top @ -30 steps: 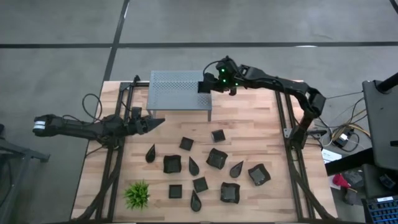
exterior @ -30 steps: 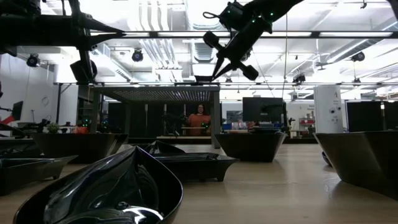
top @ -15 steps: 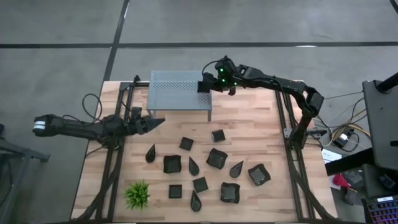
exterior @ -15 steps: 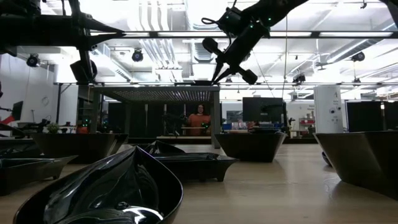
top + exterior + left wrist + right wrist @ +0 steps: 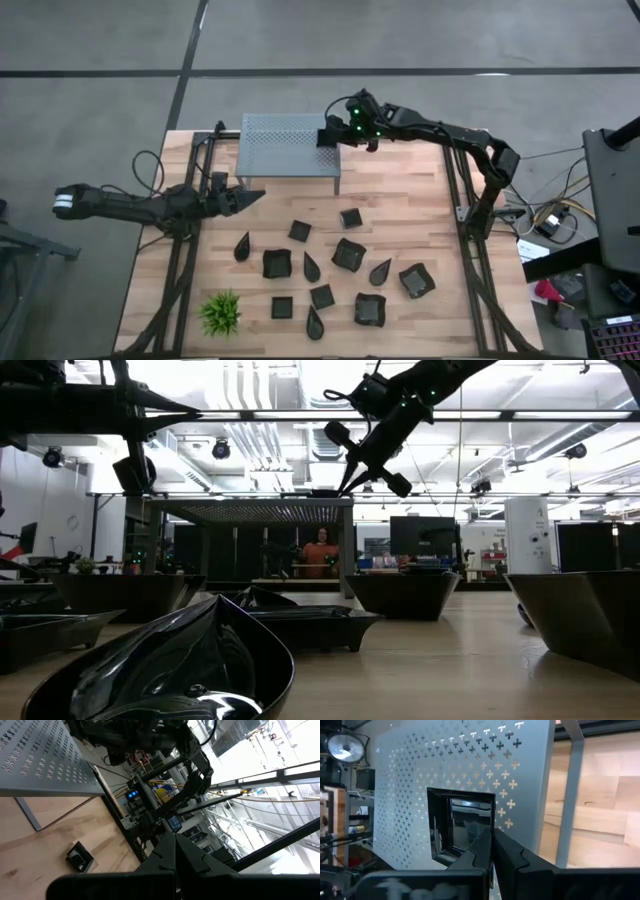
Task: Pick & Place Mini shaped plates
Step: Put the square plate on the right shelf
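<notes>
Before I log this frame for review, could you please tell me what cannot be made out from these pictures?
- Right wrist view: the right gripper is shut on a small glossy black square plate; its fingers hide the plate's near edge.
- High view: the same plate shows only as a dark patch on the perforated grey metal shelf.
- Low view: a black teardrop dish blocks the plates behind.

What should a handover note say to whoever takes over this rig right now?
Right gripper: shut on a square plate, above the perforated metal shelf at the table's far side.
Left gripper: shut, empty, waiting at the table's left edge.
Done: no plate is seen resting on the shelf yet.
Left: set this plate down, then move the other black plates scattered on the table. The green plant stays.
</notes>
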`<state>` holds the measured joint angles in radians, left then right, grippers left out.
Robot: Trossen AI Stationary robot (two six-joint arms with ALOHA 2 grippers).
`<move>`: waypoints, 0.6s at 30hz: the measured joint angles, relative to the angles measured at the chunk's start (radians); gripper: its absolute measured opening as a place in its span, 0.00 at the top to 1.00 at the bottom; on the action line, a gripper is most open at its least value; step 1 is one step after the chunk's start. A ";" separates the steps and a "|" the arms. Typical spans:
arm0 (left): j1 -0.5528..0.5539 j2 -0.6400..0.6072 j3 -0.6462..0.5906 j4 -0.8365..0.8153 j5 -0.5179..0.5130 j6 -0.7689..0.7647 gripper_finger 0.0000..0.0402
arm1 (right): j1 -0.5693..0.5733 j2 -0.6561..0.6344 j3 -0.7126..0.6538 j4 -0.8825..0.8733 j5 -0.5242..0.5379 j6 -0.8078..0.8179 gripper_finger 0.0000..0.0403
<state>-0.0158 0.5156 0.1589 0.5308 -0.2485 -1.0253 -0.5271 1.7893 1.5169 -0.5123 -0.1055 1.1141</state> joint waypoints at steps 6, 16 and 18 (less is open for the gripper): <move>0.001 0.000 0.000 0.000 0.000 0.000 1.00 | -0.006 0.000 0.000 0.004 0.000 -0.016 0.98; 0.001 0.000 0.000 0.000 0.000 0.000 1.00 | -0.011 0.000 0.000 0.003 -0.003 -0.026 0.98; 0.001 0.000 0.000 0.000 0.000 0.000 1.00 | -0.011 0.000 0.000 0.003 -0.006 -0.027 0.98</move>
<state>-0.0151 0.5158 0.1589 0.5308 -0.2483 -1.0252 -0.5380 1.7893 1.5169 -0.5095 -0.1118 1.0874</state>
